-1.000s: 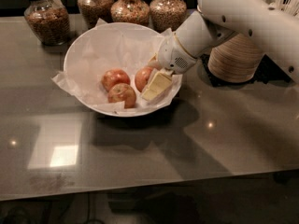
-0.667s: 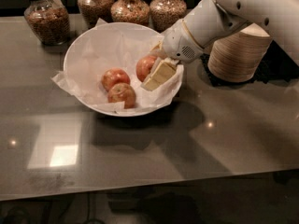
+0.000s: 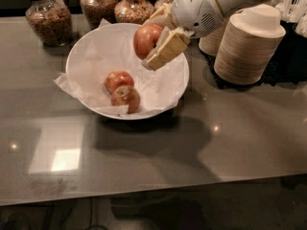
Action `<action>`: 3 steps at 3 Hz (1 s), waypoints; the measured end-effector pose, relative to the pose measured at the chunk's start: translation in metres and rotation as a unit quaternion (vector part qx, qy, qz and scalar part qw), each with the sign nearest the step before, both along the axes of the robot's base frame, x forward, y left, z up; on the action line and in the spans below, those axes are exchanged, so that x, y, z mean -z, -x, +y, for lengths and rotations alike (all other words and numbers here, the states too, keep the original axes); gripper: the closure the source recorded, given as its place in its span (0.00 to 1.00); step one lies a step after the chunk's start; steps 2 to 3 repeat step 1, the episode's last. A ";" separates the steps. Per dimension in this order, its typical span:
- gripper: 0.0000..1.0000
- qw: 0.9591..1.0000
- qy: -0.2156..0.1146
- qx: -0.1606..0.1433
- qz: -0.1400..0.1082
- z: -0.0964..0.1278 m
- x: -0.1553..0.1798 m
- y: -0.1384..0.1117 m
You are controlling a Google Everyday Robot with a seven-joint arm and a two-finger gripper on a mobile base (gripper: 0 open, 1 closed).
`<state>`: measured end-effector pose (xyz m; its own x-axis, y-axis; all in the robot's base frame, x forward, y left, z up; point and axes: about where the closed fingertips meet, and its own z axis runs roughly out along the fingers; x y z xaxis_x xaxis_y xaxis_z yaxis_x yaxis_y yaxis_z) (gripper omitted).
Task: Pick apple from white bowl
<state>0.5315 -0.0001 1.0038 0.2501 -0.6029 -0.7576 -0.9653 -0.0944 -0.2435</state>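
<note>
The cream two-finger gripper [image 3: 152,47], clamped on the round red-pink apple [image 3: 145,37], hangs above the far right side of the wide white paper-lined bowl [image 3: 82,56]. Glass jars of grain [image 3: 48,23] crowd the far edge, and stacked tan disposable bowls [image 3: 247,47] block the right. The glossy grey table [image 3: 216,143] nearer lies open.

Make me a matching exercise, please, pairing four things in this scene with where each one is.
Things:
1. red-pink apple
2. white bowl
3. stacked bowls
4. jars

Places:
A. at the back of the table, behind the white bowl
B. on the table, holding paper and two other apples
C. clamped in the gripper, above the white bowl
D. at the right of the view, apart from the white bowl

Pairs: 1-C, 2-B, 3-D, 4-A.
</note>
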 end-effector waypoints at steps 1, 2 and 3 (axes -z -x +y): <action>1.00 1.000 0.000 0.000 0.000 0.000 0.000 0.000; 1.00 1.000 0.000 0.000 0.000 0.000 0.000 0.000; 1.00 1.000 0.000 0.000 0.000 0.000 0.000 0.000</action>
